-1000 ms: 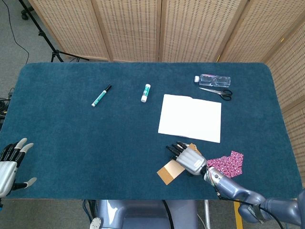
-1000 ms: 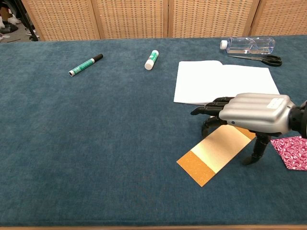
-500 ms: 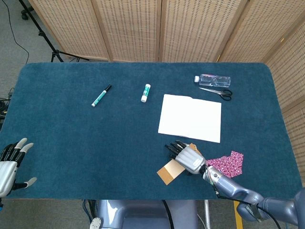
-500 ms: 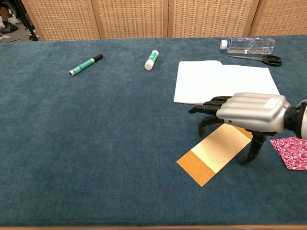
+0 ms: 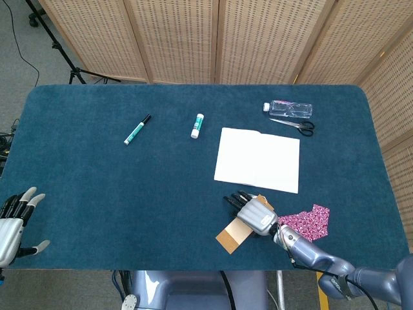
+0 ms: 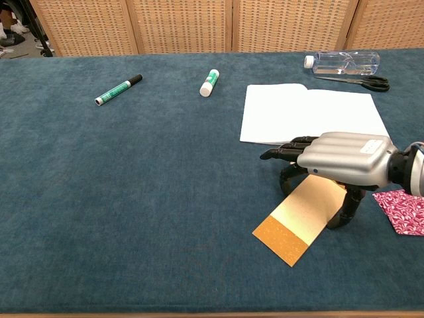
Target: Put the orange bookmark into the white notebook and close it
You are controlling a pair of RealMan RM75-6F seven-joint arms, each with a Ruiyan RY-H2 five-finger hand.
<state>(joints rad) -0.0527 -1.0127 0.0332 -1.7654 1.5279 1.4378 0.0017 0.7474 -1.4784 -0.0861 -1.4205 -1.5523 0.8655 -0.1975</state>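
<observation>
The orange bookmark [image 6: 291, 218] [image 5: 231, 237] lies near the table's front edge, its darker end pointing toward me. My right hand [image 6: 341, 159] [image 5: 253, 215] arches over its far end, fingers on one long edge and thumb on the other, pinching it across its width. The white notebook [image 6: 311, 112] [image 5: 258, 159] lies open and flat just beyond the hand. My left hand [image 5: 13, 223] hangs at the table's front left corner, fingers spread, holding nothing; only the head view shows it.
A pink patterned cloth [image 6: 401, 209] lies right of the hand. A green marker [image 6: 118, 89] and a glue stick [image 6: 209, 83] lie at the far left and middle. A clear bottle [image 6: 344, 61] and scissors [image 6: 358, 81] sit behind the notebook.
My right hand's fingers and thumb have closed in on the bookmark's edges. The bookmark has turned and slid a little to the right. The left hand has not moved.
</observation>
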